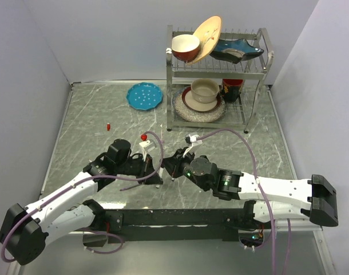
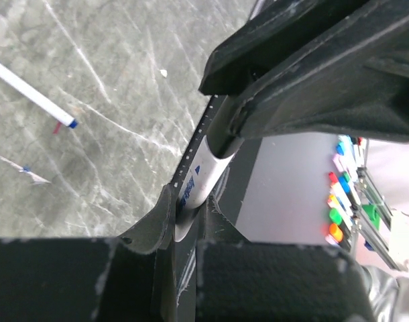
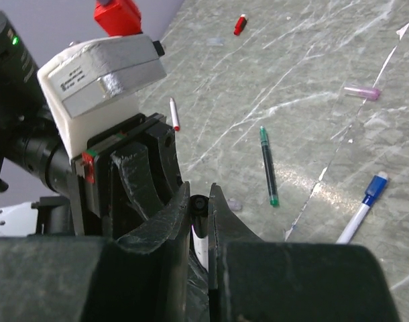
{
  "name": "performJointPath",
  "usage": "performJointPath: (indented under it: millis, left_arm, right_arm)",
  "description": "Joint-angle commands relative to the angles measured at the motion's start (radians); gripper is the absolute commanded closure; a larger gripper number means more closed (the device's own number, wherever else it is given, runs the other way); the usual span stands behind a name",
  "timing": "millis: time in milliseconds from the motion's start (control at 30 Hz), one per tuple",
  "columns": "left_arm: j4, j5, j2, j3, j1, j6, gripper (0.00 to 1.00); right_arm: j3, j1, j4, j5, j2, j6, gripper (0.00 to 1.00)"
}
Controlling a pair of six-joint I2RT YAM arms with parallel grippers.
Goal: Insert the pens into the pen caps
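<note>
Above the table (image 1: pixel 249 154), left hand (image 2: pixel 188 216) meets right hand (image 3: pixel 200 209), both gripping one pen (image 2: pixel 206 171).

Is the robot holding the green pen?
No, the green pen lies flat on the table with nothing touching it.

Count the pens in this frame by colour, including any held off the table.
Red-ended white pen: 1
Dark green pen: 1
Blue-ended white pen: 1
Held white pen, dark at one end: 1
Total: 4 pens
</note>
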Motion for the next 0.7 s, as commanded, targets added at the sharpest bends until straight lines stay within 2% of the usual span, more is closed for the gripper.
performJointPath:
  millis: [0, 233, 400, 667]
  left_arm:
    - [0.472, -0.246, -0.016, 0.138, 0.127, -0.065, 0.99]
    - [0.489, -0.232, -0.036, 0.123, 0.129, -0.059, 0.99]
    - [0.492, -0.24, -0.055, 0.114, 0.127, -0.024, 0.99]
    - [0.469, -0.228, -0.061, 0.132, 0.127, 0.027, 0.99]
  right_arm:
    - [-0.083, 0.174, -0.365, -0.493, 0.003, -0.033, 1.0]
    - [-0.109, 0.176, -0.289, -0.624, 0.021, -0.039, 1.0]
    - [-0.167, 0.178, -0.175, -0.711, 0.028, 0.046, 1.0]
    - [-0.132, 0.176, -0.239, -0.725, 0.053, 0.079, 1.0]
